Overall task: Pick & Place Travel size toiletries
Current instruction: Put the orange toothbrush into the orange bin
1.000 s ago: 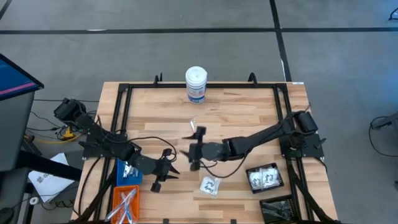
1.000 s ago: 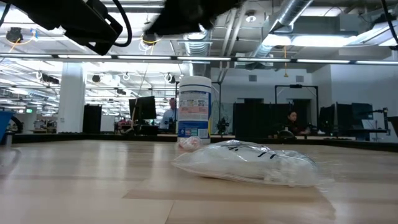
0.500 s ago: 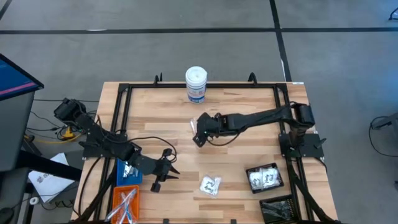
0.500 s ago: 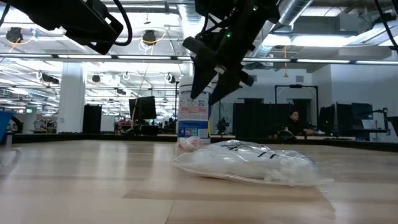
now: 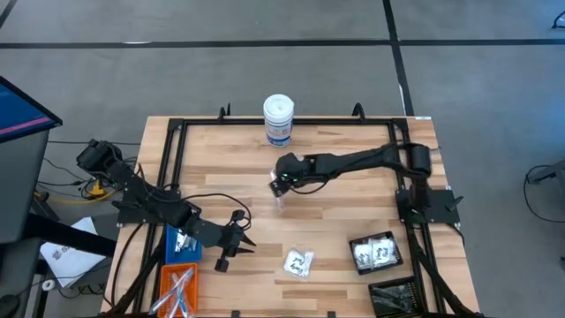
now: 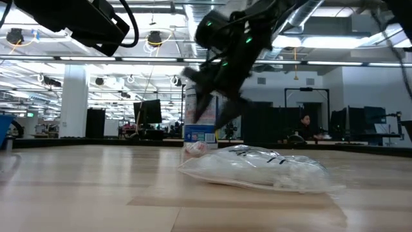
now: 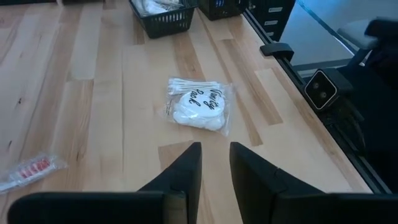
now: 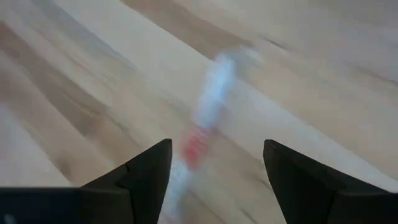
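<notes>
The left gripper hangs over the wooden counter, fingers slightly apart, holding nothing. Beyond lies a clear packet; a red-and-white stick sits well apart. A black basket stands farther off.

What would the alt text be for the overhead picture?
Seen from above, the right pincer hovers open over a white-and-red stick mid-table, near a white canister. The left pincer waits beside a clear packet.
</notes>
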Action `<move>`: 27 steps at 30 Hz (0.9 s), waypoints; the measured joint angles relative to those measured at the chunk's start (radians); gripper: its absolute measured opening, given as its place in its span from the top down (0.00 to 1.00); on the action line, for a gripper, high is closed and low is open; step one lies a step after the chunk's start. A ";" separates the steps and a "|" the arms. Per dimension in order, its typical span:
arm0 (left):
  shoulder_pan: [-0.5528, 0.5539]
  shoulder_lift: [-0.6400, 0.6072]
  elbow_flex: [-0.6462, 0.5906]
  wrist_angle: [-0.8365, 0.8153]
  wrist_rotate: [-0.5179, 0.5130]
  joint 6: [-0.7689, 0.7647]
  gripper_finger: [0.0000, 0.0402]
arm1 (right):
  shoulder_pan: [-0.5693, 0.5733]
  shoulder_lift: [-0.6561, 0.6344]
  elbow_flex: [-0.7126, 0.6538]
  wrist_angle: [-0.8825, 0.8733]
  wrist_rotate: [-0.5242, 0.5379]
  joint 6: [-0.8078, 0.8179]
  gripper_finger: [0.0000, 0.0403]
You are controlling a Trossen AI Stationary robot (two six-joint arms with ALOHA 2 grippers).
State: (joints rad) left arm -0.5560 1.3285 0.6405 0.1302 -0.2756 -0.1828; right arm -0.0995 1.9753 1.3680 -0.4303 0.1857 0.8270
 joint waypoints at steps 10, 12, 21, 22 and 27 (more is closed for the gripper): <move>0.003 0.000 -0.024 0.023 -0.008 0.001 0.81 | 0.020 0.167 0.180 -0.060 -0.050 -0.071 0.59; 0.003 0.000 -0.024 0.026 -0.009 0.002 0.81 | 0.028 0.204 0.229 -0.122 -0.042 -0.084 0.63; 0.002 0.000 -0.024 0.030 -0.007 -0.004 0.81 | 0.051 0.388 0.479 -0.360 -0.019 -0.105 0.74; 0.002 0.000 -0.024 0.030 -0.007 -0.004 0.81 | 0.048 0.409 0.504 -0.393 -0.021 -0.104 0.74; 0.001 0.000 -0.025 0.031 -0.007 -0.004 0.81 | 0.051 0.467 0.581 -0.451 -0.026 -0.158 0.75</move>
State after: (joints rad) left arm -0.5549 1.3289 0.6159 0.1612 -0.2825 -0.1871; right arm -0.0490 2.4419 1.9493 -0.8814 0.1593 0.6692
